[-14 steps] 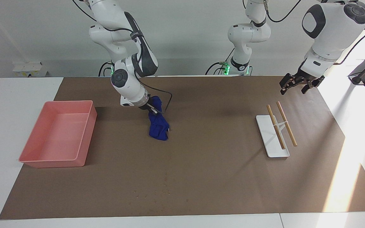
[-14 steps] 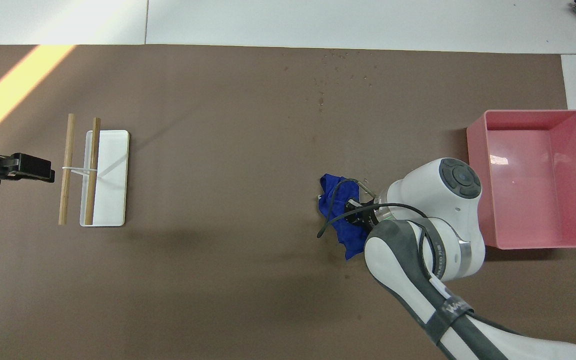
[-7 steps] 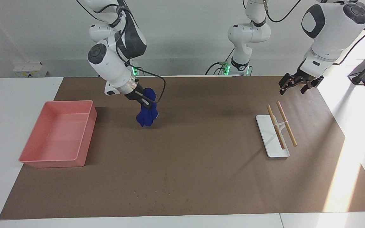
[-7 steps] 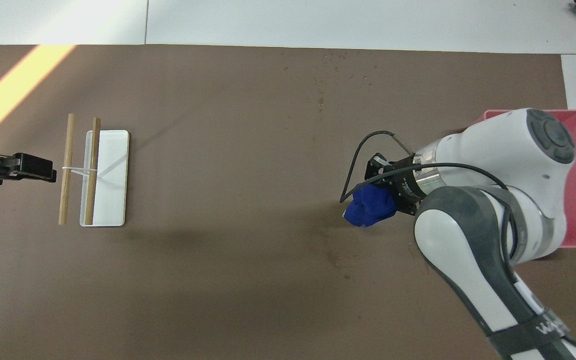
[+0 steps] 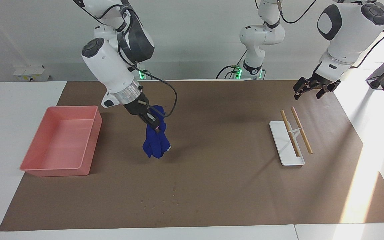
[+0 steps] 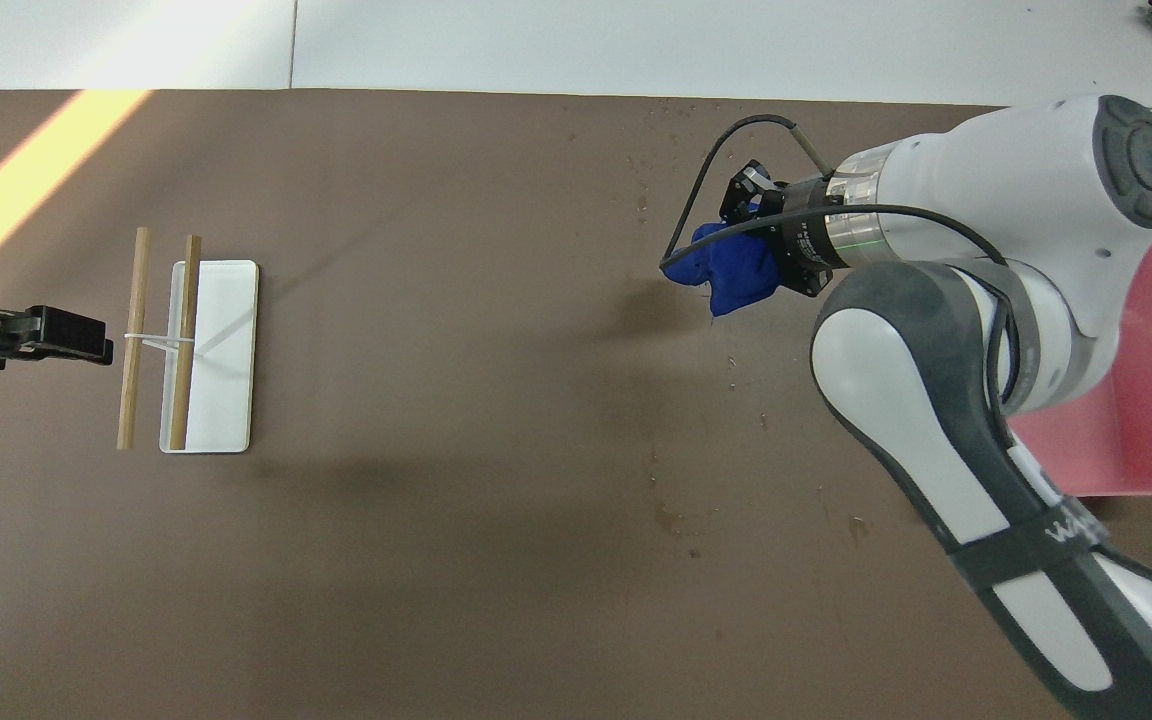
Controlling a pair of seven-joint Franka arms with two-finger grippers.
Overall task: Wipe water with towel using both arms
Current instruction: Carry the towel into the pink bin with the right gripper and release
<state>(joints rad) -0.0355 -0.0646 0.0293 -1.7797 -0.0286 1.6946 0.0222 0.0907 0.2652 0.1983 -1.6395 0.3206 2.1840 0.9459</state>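
Observation:
My right gripper (image 5: 154, 126) is shut on the top of the deep-blue towel (image 5: 155, 144), which hangs as a bundle above the brown mat beside the pink tray. The towel also shows in the overhead view (image 6: 731, 272). A faint darker blotch of water (image 6: 672, 518) lies on the mat nearer to the robots than the towel; I cannot make it out in the facing view. My left gripper (image 5: 314, 89) is open and empty, in the air over the mat at the left arm's end, close to the wooden sticks.
A pink tray (image 5: 90, 140) stands at the right arm's end. A white flat tray (image 5: 287, 158) with two wooden sticks (image 5: 302, 134) across it lies at the left arm's end. Tiny pale specks (image 5: 165, 201) dot the mat farthest from the robots.
My right arm has lifted the towel off the mat and carried it away from the robots, so it hangs free now. The left arm has not moved.

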